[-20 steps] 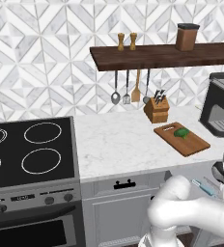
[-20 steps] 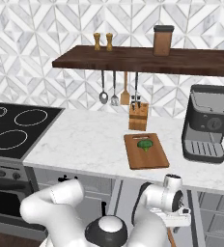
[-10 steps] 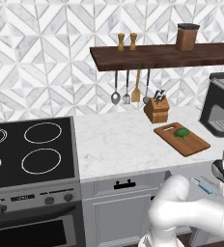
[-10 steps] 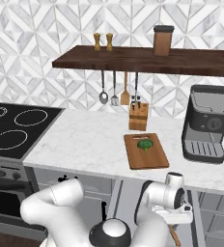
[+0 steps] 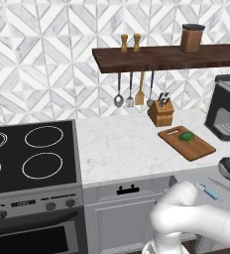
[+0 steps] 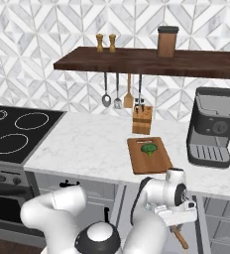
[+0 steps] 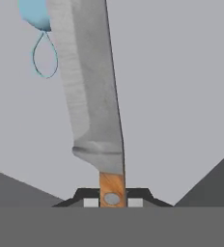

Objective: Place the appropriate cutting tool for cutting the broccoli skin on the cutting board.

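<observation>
My gripper (image 7: 112, 202) is shut on the wooden handle (image 7: 112, 188) of a broad-bladed knife (image 7: 90, 87), whose blade runs up the hand view over a plain grey surface. In the right base view the gripper (image 6: 179, 218) hangs low in front of the counter, below its edge, with the knife's brown handle (image 6: 180, 238) sticking out under it. The reddish-brown cutting board (image 5: 196, 146) (image 6: 149, 161) lies on the counter above, with the small dark-green broccoli (image 5: 187, 136) (image 6: 147, 148) on its far half.
A blue-handled tool (image 7: 34, 12) (image 5: 207, 191) lies beside the blade. The knife block (image 6: 142, 120) stands behind the board, and a coffee machine (image 6: 213, 126) is to its right. Utensils hang under the wall shelf (image 6: 146, 62). The stove (image 5: 28, 158) is at left.
The hand has edged slightly up and to the right in the right base view, still holding the knife. Nothing on the counter has moved.
</observation>
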